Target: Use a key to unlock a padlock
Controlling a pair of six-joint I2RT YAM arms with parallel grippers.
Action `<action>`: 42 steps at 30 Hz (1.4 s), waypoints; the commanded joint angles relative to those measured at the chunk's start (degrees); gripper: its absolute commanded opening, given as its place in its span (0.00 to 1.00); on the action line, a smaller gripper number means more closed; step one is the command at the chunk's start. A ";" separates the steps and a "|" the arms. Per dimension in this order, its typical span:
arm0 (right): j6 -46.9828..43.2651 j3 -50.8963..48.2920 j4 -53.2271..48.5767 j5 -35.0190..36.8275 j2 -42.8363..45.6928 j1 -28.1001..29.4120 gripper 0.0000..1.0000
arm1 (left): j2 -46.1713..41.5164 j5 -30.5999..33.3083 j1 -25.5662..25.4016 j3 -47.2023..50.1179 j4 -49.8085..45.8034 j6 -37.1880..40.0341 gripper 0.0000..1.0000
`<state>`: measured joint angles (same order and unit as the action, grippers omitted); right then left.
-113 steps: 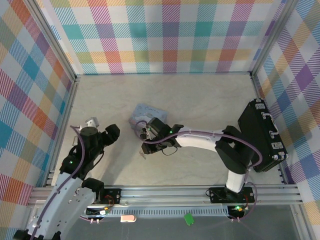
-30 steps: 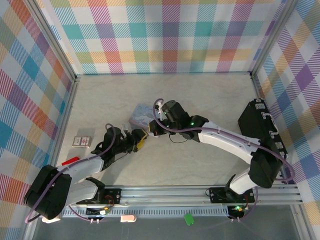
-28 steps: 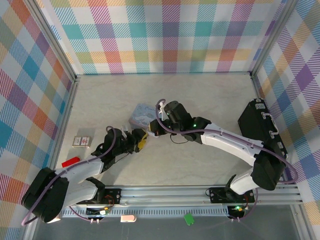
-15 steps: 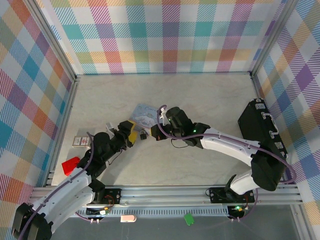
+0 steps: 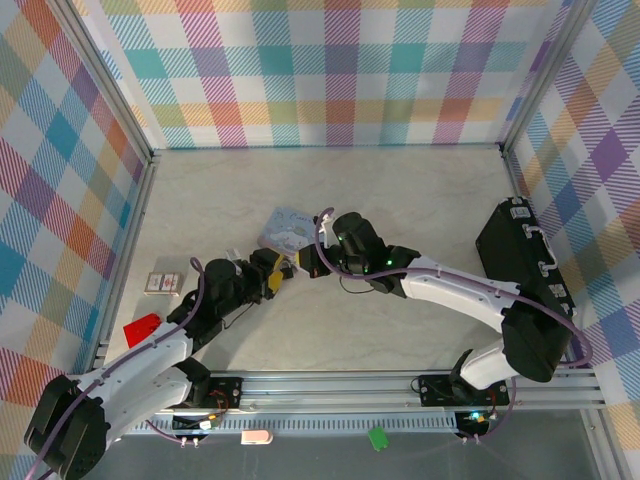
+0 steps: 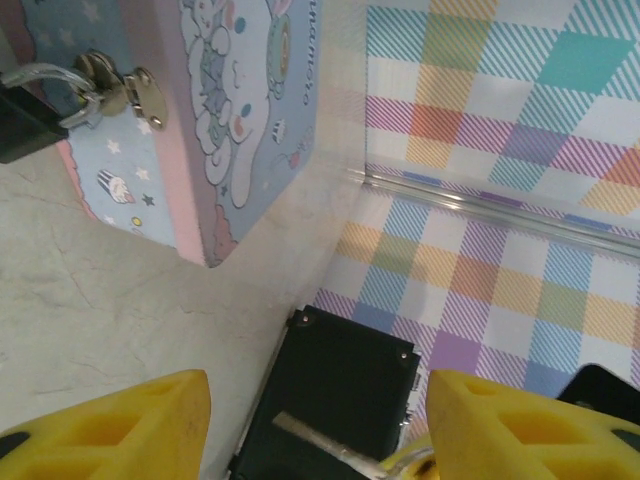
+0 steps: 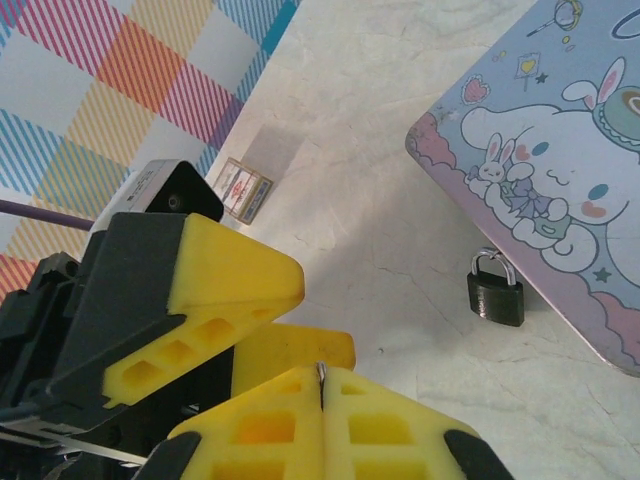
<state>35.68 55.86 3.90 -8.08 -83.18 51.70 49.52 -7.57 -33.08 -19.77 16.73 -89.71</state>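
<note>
The padlock (image 7: 495,295), small and dark with a pale shackle, hangs from the hasp of the pale-blue cartoon tin (image 7: 560,170), its body resting on the table. In the left wrist view the padlock (image 6: 22,118) sits at the top left edge, beside the tin (image 6: 250,100). My right gripper (image 7: 322,378) is shut on the key (image 7: 320,372), whose thin metal tip pokes out between the pads. The key (image 6: 320,435) reaches into the gap of my open left gripper (image 6: 315,392). In the top view the left gripper (image 5: 270,276) and right gripper (image 5: 299,266) meet just in front of the tin (image 5: 285,228).
A big black case (image 5: 525,268) stands against the right wall. A small card pack (image 5: 165,283) and a red block (image 5: 140,329) lie near the left wall. Plaid walls close in the table on three sides.
My left gripper drew back to the left half a second ago and has come in again to the right gripper's tips. The right gripper closed on the key near the tin.
</note>
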 commanded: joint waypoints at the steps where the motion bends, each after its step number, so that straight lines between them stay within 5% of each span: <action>1: 1.05 -1.40 5.28 -1.79 -0.21 -0.11 0.00 | 0.11 1.60 -1.30 0.60 3.83 -2.66 0.58; 21: 0.47 -3.46 12.61 -2.91 -2.01 1.12 0.00 | 5.95 4.40 -5.91 0.99 11.49 -9.13 0.63; 42: -1.16 -8.50 10.81 0.30 2.14 1.65 0.00 | 7.98 4.87 -6.11 0.61 10.77 -7.43 0.41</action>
<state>35.55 47.57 13.96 -8.40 -82.76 52.95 57.39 -2.46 -38.61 -19.55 26.55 -97.67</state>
